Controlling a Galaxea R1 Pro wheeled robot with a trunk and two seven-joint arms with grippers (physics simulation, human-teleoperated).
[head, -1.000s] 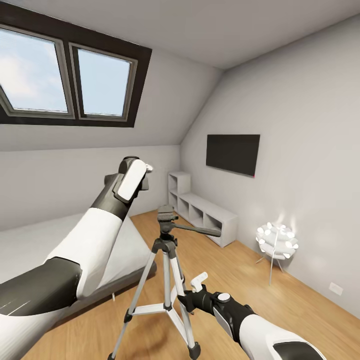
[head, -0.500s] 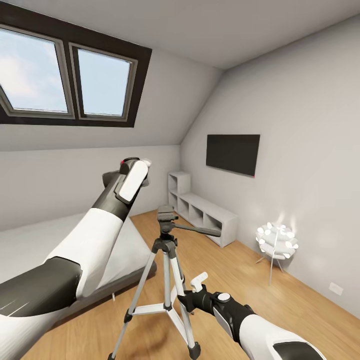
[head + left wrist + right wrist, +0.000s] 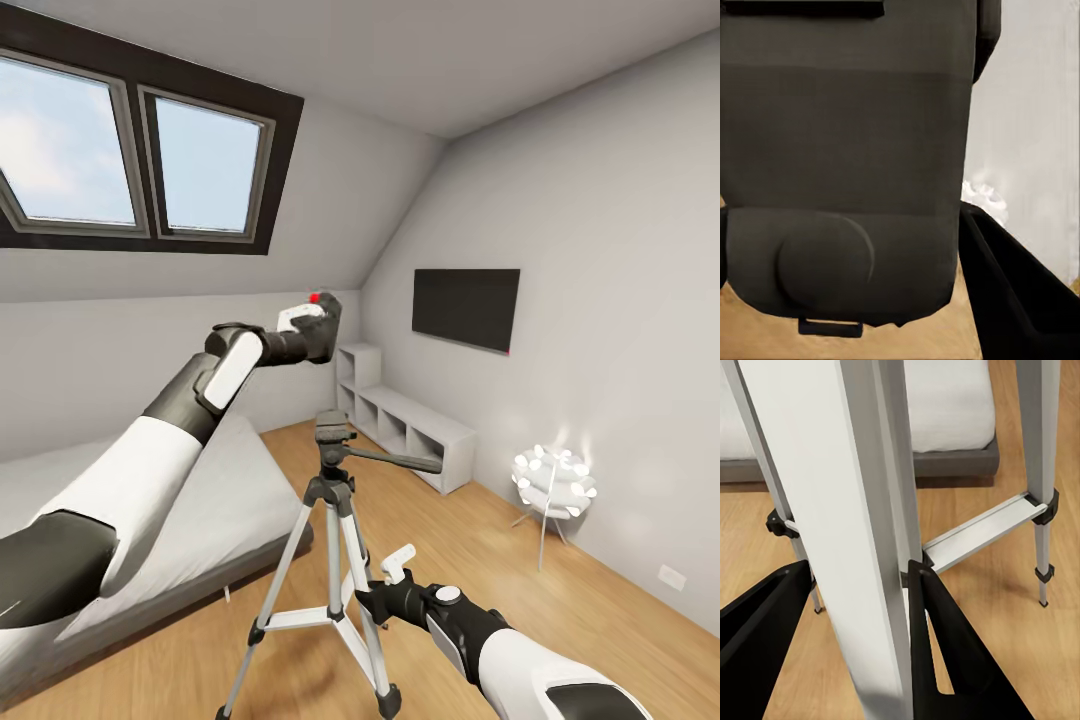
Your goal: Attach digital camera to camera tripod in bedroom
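- left hand (image 3: pixel 312 330) clamped on the digital camera (image 3: pixel 322 328), held up in the air with the red dot (image 3: pixel 315 297) on top.
- in the left wrist view, dark back of the digital camera (image 3: pixel 847 157) pressed close against the lens, one black finger (image 3: pixel 1020 300) running along its side.
- left arm (image 3: pixel 150 450) raised and stretched forward over the bed (image 3: pixel 200 520), wrist bent toward the far wall.
- camera well above the black head of the camera tripod (image 3: pixel 332 500) and a little to its left, not touching it.
- right hand (image 3: pixel 392 585) closed around one silver tripod leg low down, white part of the wrist poking up beside it.
- in the right wrist view, two black fingers (image 3: pixel 945 660) either side of the tripod leg (image 3: pixel 855 532), pressed against it.
- right forearm (image 3: pixel 520 660) low, reaching in from the lower right.
- tripod standing upright on the wood floor (image 3: pixel 600 600) just beside the bed, side handle pointing right.
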